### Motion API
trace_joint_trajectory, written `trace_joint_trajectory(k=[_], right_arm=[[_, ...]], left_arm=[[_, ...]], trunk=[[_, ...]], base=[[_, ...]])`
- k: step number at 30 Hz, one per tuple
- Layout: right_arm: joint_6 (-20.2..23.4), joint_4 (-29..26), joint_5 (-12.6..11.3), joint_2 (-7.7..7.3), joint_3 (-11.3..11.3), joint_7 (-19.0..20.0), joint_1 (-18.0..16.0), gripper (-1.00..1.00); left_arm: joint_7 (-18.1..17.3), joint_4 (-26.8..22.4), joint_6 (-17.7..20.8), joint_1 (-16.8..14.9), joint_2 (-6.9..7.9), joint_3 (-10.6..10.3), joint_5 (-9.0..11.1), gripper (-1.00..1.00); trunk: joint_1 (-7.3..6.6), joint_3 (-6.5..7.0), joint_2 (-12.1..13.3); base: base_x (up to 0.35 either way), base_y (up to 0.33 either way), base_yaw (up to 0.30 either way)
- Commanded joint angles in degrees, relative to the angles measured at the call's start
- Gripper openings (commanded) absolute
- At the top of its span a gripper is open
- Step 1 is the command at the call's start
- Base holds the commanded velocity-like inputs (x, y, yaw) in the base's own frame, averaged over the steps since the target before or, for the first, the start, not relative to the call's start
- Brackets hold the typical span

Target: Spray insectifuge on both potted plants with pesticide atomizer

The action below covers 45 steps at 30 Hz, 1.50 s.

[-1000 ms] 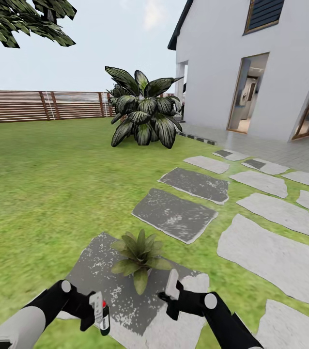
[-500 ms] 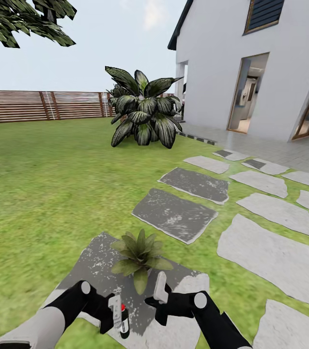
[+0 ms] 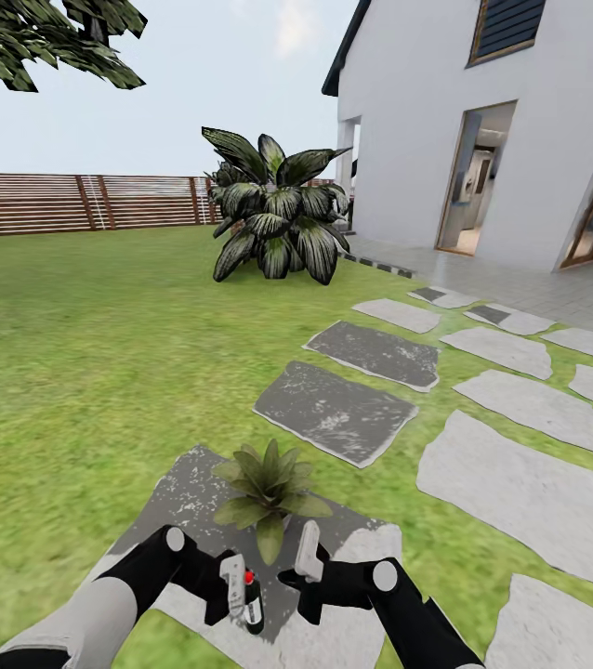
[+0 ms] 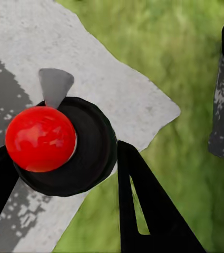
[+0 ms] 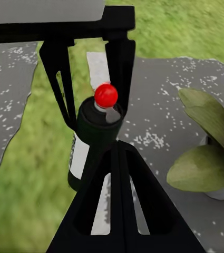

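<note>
The pesticide atomizer is a small dark bottle with a red dot on top, held upright in my left gripper, which is shut on it. It hangs low over a grey stepping slab in the garden. In the left wrist view its red cap sits between the black fingers. A potted plant, a low green rosette, stands on the same slab just beyond the atomizer. My right gripper is shut with nothing in it, close to the right of the atomizer and facing it, with the potted plant beside it.
More grey stepping slabs lead across the lawn towards the white house and its paved terrace. A big dark-leaved bush stands farther back. A brown slat fence closes the far side.
My left gripper has carried the atomizer to the right, closer to the right gripper. The right gripper shifted a little left and then held still.
</note>
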Motion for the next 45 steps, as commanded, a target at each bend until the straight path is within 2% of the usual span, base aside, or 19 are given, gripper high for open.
trace_joint_trajectory(k=[1,4,7,11,16,26,32,38,41,45], right_arm=[[-0.35,-0.06,0.55,0.02,-0.07,0.05,-0.02,-1.00],[-0.38,-0.06,0.57,0.02,-0.07,0.05,-0.02,-1.00],[-0.40,-0.06,0.63,0.02,-0.07,0.05,-0.02,-1.00],[-0.42,-0.07,0.64,0.02,-0.07,0.05,-0.01,-1.00],[-0.43,-0.07,0.66,0.02,-0.07,0.05,-0.01,-1.00],[-0.43,-0.07,0.73,-0.15,-0.07,0.05,0.01,-1.00],[-0.43,-0.07,0.73,-0.15,-0.07,0.04,0.01,-1.00],[-0.43,-0.07,0.73,-0.15,-0.07,0.04,-0.01,-1.00],[-0.43,-0.11,0.73,-0.16,-0.07,0.03,-0.02,-1.00],[-0.43,-0.11,0.73,-0.16,-0.07,-0.01,-0.02,-1.00]], left_arm=[[-0.41,-0.13,-0.41,-0.02,-0.09,-0.03,-0.35,-1.00],[-0.86,-0.17,-0.48,-0.02,-0.16,-0.04,-0.35,-1.00],[-2.58,-0.22,-0.77,-0.07,-0.15,-1.37,-0.35,-1.00],[-3.43,-0.26,-1.11,-0.11,-0.15,-2.08,-0.28,-1.00],[-3.56,-0.27,-2.39,-0.11,-0.52,-2.13,-0.20,-1.00],[-3.70,-0.27,-2.57,-0.11,-1.64,-2.16,0.08,-1.00],[-3.88,-0.27,-2.64,-0.28,-1.79,-2.14,0.17,-1.00],[-4.94,-1.58,-2.64,-0.29,-1.97,-2.14,0.26,-1.00],[-7.33,-2.87,-2.58,-0.29,-1.99,-2.14,0.32,-1.00],[-8.15,-4.12,-2.57,-0.22,-1.99,-2.07,0.35,-1.00]], trunk=[[-0.01,-0.05,-0.02],[-0.01,-0.05,-0.02],[-0.01,-0.05,-0.02],[-0.01,-0.05,-0.02],[-0.01,-0.05,-0.02],[-0.01,-0.05,-0.02],[-0.01,-0.05,-0.02],[-0.01,-0.05,-0.02],[-0.01,-0.05,-0.02],[-0.01,-0.05,-0.02]], base=[[0.000,0.000,0.000],[0.000,0.000,0.000],[0.000,0.000,0.000],[0.000,0.000,0.000],[0.000,0.000,0.000],[0.000,0.000,0.000],[0.000,0.000,0.000],[0.000,0.000,0.000],[0.000,0.000,0.000],[0.000,0.000,0.000]])
